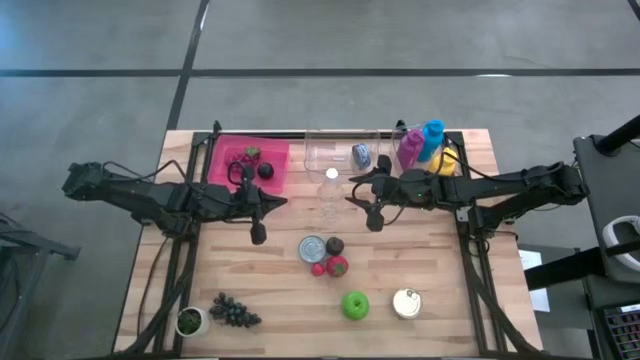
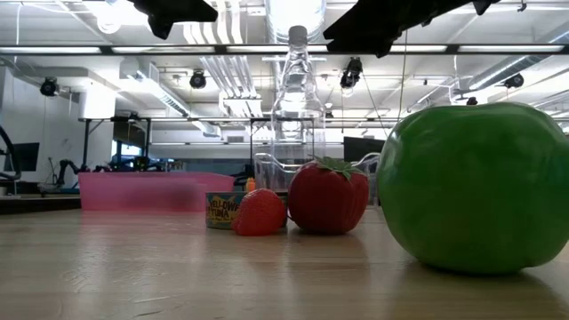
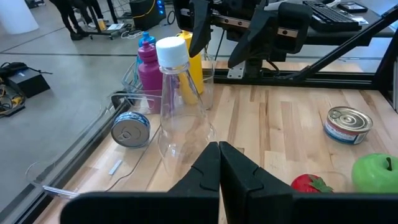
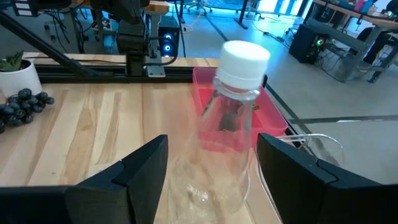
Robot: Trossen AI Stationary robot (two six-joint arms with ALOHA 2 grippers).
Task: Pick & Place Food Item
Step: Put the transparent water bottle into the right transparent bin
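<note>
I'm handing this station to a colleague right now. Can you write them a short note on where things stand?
Left gripper: shut, empty, hovering just left of the clear bottle.
Right gripper: open, fingers just short of the bottle, not closed on it.
Bottle stands upright mid-table, white cap on.
Pink tray at the back left already holds some dark fruit.
On the table: tuna can, strawberries, green apple, grapes, second can.
Left to do: nothing is held; a grasp and a placement remain.
</note>
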